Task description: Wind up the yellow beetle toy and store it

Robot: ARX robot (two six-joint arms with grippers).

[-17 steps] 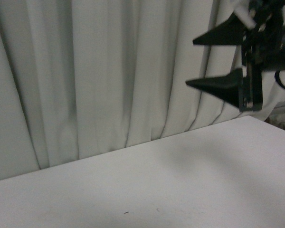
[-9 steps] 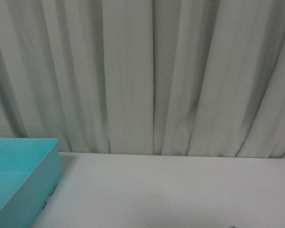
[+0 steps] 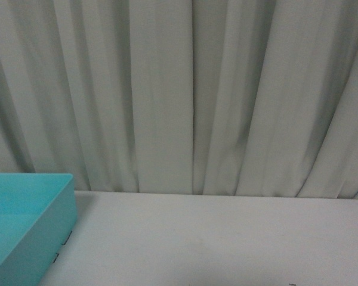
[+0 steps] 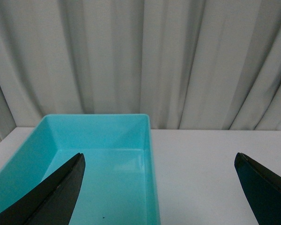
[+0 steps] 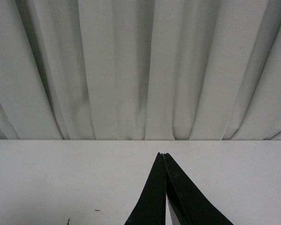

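Observation:
The yellow beetle toy is out of view in every frame. A turquoise box stands at the left of the white table in the front view, with nothing showing inside it. In the left wrist view my left gripper is open wide, one black finger over the turquoise box and the other finger over bare table. In the right wrist view my right gripper is shut with nothing between its fingers, above the white table. Neither arm shows in the front view.
A grey-white pleated curtain hangs along the table's far edge. The curtain fills the upper half of both wrist views. Small dark specks mark the tabletop near my right gripper.
One second ago the front view showed an open black gripper at the upper right and no box. Since half a second ago it shows the turquoise box at left, unchanged.

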